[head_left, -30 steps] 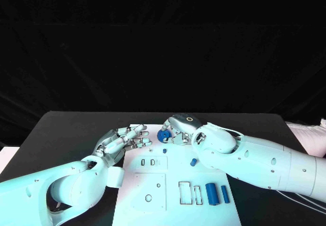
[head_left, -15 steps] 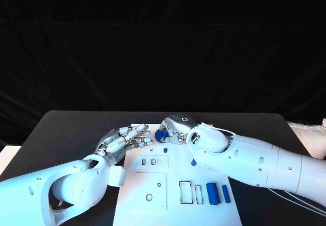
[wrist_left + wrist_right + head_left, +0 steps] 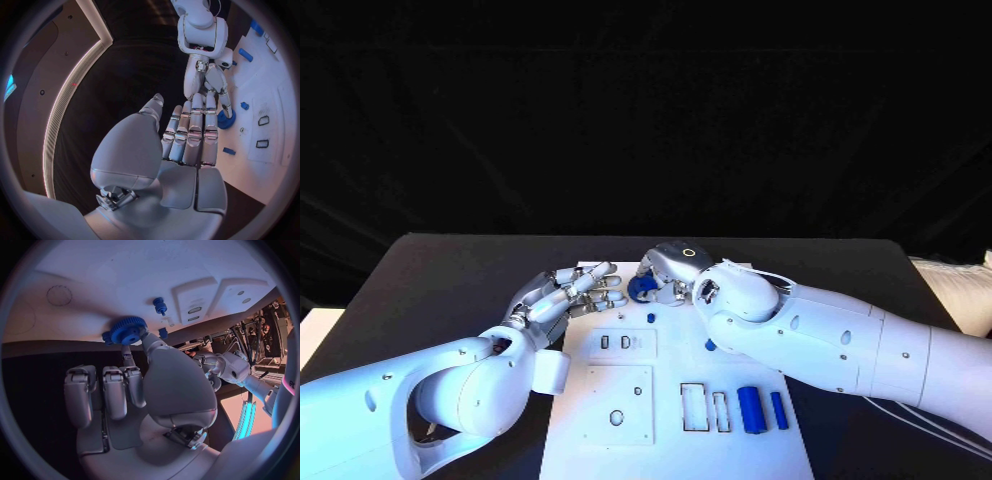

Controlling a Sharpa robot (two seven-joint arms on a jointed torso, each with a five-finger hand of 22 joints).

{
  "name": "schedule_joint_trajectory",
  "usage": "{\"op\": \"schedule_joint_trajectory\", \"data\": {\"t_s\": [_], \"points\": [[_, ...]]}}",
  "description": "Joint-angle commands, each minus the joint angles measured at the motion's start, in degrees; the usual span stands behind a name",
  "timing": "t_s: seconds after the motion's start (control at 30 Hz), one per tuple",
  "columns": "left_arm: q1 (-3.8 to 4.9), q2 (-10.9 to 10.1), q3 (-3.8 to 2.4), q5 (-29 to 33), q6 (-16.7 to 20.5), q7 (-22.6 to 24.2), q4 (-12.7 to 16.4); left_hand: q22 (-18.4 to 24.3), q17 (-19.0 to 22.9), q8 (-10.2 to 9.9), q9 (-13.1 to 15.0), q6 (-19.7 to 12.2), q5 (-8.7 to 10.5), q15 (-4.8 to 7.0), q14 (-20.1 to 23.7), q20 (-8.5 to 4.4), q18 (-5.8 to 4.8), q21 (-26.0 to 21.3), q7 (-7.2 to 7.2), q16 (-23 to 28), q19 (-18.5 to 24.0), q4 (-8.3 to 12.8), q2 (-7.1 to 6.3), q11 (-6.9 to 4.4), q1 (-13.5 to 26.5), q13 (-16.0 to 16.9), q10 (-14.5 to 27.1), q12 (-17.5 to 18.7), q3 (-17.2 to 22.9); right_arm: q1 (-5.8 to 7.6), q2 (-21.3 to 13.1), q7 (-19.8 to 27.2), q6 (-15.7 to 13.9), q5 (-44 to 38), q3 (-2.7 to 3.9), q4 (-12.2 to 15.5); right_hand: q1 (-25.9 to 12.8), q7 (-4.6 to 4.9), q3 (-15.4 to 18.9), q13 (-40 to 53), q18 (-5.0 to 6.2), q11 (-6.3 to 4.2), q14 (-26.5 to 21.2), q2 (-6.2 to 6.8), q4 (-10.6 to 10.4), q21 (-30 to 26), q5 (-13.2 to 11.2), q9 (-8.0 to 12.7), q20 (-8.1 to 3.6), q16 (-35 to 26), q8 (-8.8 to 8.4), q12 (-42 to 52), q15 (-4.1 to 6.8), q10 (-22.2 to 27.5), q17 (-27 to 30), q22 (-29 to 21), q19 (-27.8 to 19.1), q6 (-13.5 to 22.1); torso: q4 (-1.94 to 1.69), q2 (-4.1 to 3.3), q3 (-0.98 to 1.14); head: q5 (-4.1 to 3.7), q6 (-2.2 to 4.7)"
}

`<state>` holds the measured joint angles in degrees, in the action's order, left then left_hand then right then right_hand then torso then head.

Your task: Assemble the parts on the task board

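My right hand (image 3: 675,270) pinches a blue gear (image 3: 643,289) between thumb and a fingertip, low over the far end of the white task board (image 3: 672,362). In the right wrist view the gear (image 3: 128,330) sits at the thumb tip, close to the board, with a small blue peg (image 3: 160,305) standing beyond it. My left hand (image 3: 574,293) lies just left of the gear with its fingers straight and side by side, holding nothing. From the left wrist, its fingers (image 3: 190,132) reach toward the gear (image 3: 225,120) and my right hand (image 3: 206,82).
On the board a small blue peg (image 3: 651,319) stands near the gear, and a blue piece (image 3: 711,345) lies beside my right forearm. Two blue bars (image 3: 750,410) (image 3: 777,411) lie at the near right, next to rectangular slots (image 3: 692,408).
My right hand has shifted slightly left and lower with the gear. The left hand has hardly moved.
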<state>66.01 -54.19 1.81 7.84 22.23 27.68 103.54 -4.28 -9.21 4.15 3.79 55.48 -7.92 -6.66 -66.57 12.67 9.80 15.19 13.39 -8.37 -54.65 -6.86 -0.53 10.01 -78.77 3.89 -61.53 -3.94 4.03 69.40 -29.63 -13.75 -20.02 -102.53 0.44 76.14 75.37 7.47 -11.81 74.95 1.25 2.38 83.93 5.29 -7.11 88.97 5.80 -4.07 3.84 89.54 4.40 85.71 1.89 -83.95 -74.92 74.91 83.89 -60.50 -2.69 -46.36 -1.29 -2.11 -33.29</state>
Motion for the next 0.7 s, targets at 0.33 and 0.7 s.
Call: {"op": "schedule_joint_trajectory", "data": {"t_s": [0.33, 0.7], "points": [[0.06, 0.18, -0.04, 0.00, -1.05, 0.10, -0.01, 0.10, -0.07, -0.33, -0.04, -0.33, 0.21, -0.09, 0.25, 0.40, 0.71, -0.37, 0.02, 0.24, 0.10, 0.33, 0.24, -0.12, -0.05, -0.05, 0.36, 0.22, 0.13, 0.03, 0.03, -2.65, 3.79, -0.24, -0.01, -0.03, -9.28, 1.02, 4.35, 11.78, -0.79, 1.24, 5.98, -1.59, -9.39, 0.13, -0.37, 0.07, 1.62, 0.30, -0.57, -0.89, -1.34, -3.63, -14.70, 13.06, 5.12, 3.81, 0.01, 0.00, 0.03, 0.05, 0.01], [0.05, 0.11, -0.04, 0.00, -1.07, 0.09, -0.13, 0.11, -0.07, -0.33, -0.04, -0.35, 0.20, -0.09, 0.27, 0.41, 0.71, -0.39, 0.03, 0.27, 0.11, 0.36, 0.28, -0.11, -0.08, -0.06, 0.40, 0.23, 0.16, -0.03, -2.13, -0.91, -5.67, 0.53, 0.02, 2.17, -5.64, 0.67, 4.22, 12.14, -0.83, 0.90, 6.01, -2.44, -7.95, 0.22, 3.15, 0.00, 1.37, 0.35, -0.52, -0.45, -1.05, -3.88, -14.82, 13.26, 5.22, 2.70, 0.04, 0.04, 0.14, 0.07, 0.10]]}}
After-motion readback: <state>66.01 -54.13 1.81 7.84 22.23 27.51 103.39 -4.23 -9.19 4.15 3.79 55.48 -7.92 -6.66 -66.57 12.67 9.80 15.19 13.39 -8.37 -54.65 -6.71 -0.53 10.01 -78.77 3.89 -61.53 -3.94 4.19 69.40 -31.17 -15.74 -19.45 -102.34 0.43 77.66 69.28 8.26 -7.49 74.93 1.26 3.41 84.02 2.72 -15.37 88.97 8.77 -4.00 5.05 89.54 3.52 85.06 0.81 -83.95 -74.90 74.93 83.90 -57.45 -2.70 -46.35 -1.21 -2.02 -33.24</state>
